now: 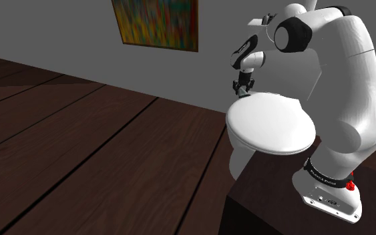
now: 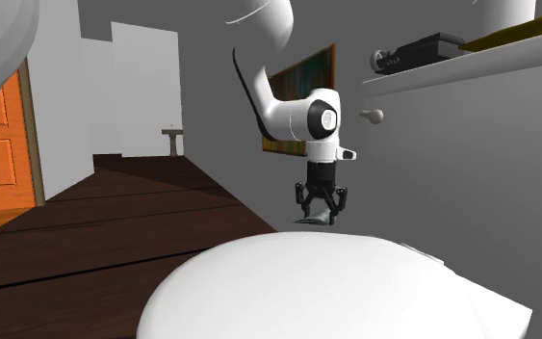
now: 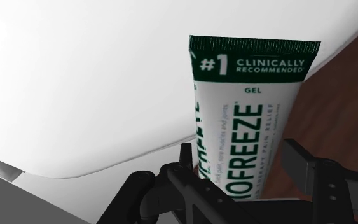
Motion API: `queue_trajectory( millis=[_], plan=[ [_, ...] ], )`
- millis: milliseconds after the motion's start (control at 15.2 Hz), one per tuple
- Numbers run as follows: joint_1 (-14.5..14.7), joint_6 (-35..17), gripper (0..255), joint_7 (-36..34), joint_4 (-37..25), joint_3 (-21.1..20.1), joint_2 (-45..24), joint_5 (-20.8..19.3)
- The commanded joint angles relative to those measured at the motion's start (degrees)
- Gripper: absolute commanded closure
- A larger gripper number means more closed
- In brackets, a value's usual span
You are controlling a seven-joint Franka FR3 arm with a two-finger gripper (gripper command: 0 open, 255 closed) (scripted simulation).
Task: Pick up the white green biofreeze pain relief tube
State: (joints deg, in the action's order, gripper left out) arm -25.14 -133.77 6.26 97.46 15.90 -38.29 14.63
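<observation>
- Tube (image 3: 247, 121) of Biofreeze gel, white with a dark green end band, is held in the air at the far rim of a closed white toilet lid (image 3: 95, 76); dark wood floor (image 3: 336, 83) shows past its edge
- End effector (image 3: 240, 151) is partly closed, one black finger on either side of the tube; in the second exterior view its tips (image 2: 322, 214) are down around the tube (image 2: 312, 222), gripping it
- White arm (image 1: 340, 73) bends over the lid from its dark stand (image 1: 266, 200)
- Colourful painting (image 1: 156, 23) hangs on the grey far wall
</observation>
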Motion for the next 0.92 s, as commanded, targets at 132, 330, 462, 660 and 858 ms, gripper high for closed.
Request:
queue_trajectory(
  millis=[132,330,462,660,858],
  plan=[
    [0.4,1.9,255,-0.4,0.0,0.5,2.0,-0.6],
    [0.6,3.5,255,-0.7,-0.1,0.9,3.4,-1.1],
    [0.8,4.6,255,-0.9,-0.3,1.1,4.4,-1.5],
    [1.0,6.2,255,-1.3,-0.6,1.5,5.7,-2.0],
    [1.1,6.8,255,-1.4,-0.7,1.6,6.2,-2.2]
  ],
)
